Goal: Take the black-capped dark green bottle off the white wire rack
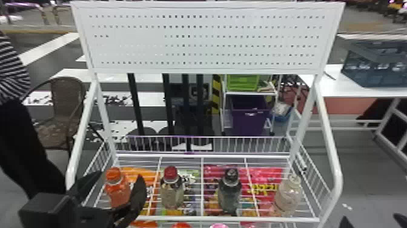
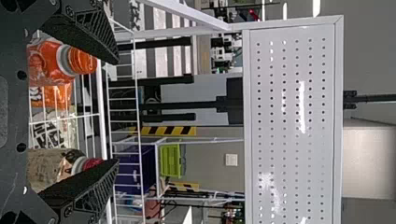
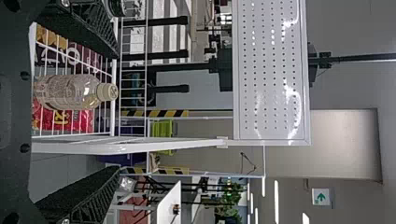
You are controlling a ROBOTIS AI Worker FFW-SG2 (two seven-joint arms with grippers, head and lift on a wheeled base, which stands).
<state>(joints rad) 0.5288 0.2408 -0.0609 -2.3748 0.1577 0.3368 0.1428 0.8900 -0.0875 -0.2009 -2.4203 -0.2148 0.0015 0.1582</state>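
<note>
The dark green bottle (image 1: pixel 229 194) with its black cap stands upright on the white wire rack (image 1: pixel 202 185), right of the rack's middle; no gripper touches it. My left gripper (image 1: pixel 120 177) is open over the rack's left part, by the orange bottle, left of the dark green one. Its spread fingers frame the left gripper (image 2: pixel 116 112) opening in the left wrist view. At the head view's bottom right corner the tips of my right gripper (image 1: pixel 372 220) stand apart, beyond the rack's right side. In the right wrist view the right gripper (image 3: pixel 116 112) is also open and holds nothing.
An orange bottle (image 1: pixel 118 191), a red-capped bottle (image 1: pixel 172 192) and a clear, pale-capped bottle (image 1: pixel 287 194) share the shelf. Colourful packs lie under the wires. A white perforated panel (image 1: pixel 206 39) rises behind, and slanted white side bars (image 1: pixel 330 145) flank the shelf.
</note>
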